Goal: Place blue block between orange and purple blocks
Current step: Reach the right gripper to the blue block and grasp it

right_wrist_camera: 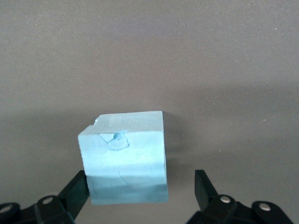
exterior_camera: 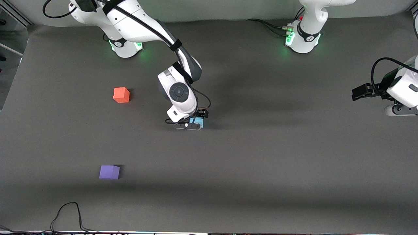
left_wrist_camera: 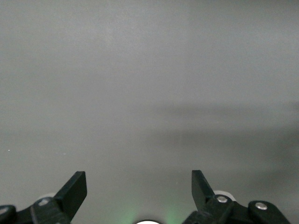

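Observation:
The light blue block (exterior_camera: pixel 199 122) (right_wrist_camera: pixel 124 158) rests on the dark table near its middle. My right gripper (exterior_camera: pixel 195 122) (right_wrist_camera: pixel 140 186) is down around it and open: one finger sits close against a side of the cube, and a clear gap separates the other finger from it. The orange block (exterior_camera: pixel 121 95) lies toward the right arm's end of the table. The purple block (exterior_camera: pixel 109 172) lies nearer the front camera than the orange one, with a wide stretch of table between them. My left gripper (exterior_camera: pixel 357 93) (left_wrist_camera: pixel 139 186) waits open over the left arm's end, holding nothing.
A black cable loop (exterior_camera: pixel 68 213) lies at the table edge nearest the front camera, below the purple block. The two arm bases (exterior_camera: pixel 125 47) (exterior_camera: pixel 303 40) stand along the edge farthest from the camera, with cables (exterior_camera: pixel 271 26) beside the left arm's base.

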{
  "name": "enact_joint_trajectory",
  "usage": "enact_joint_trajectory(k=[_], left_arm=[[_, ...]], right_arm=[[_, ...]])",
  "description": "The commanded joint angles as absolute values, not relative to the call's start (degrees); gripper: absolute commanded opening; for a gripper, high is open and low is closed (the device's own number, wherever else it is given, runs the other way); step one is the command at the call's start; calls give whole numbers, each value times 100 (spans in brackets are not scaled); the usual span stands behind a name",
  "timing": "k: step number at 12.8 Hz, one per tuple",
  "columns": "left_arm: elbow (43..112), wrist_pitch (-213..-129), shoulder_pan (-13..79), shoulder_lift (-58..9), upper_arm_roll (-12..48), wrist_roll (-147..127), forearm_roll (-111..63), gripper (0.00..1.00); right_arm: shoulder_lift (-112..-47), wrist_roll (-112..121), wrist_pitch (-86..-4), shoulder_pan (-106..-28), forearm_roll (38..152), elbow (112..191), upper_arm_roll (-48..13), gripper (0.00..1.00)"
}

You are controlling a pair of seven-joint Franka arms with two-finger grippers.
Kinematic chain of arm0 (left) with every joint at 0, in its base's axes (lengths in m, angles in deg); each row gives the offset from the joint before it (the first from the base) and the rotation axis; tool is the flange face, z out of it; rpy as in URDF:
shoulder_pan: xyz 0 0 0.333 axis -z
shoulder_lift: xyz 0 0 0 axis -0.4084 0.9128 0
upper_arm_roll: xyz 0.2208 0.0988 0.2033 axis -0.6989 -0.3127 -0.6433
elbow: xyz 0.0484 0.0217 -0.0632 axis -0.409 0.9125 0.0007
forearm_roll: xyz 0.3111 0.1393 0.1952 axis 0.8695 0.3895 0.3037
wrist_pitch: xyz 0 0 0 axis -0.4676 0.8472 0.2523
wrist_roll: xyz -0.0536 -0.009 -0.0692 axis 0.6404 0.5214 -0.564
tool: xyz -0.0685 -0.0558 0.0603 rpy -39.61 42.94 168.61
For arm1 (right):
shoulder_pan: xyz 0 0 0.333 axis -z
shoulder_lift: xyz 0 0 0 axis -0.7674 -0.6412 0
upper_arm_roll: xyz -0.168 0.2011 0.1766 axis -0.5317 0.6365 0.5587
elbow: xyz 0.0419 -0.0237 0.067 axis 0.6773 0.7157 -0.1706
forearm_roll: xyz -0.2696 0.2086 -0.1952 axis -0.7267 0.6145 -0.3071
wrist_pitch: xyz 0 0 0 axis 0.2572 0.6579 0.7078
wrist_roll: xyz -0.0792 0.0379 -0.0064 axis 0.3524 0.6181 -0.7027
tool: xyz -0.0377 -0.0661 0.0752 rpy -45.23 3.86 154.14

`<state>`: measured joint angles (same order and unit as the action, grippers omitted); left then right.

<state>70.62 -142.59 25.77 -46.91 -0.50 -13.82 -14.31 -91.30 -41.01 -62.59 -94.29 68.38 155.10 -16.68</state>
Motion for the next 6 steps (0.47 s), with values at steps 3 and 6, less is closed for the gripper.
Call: enact_joint_trajectory(k=[3,6], left_arm=[[6905,-14130,2621,-4645,-74,-1504,-1434,100],[6905,-14148,2657,-4636,-74,-1496,-1443,100]], right_arm=[[-9505,-4219,-6318,-9495,6796,15334,-1723,88],[-9506,-4149,-6300,-9442,6787,15203,-1741,45]])
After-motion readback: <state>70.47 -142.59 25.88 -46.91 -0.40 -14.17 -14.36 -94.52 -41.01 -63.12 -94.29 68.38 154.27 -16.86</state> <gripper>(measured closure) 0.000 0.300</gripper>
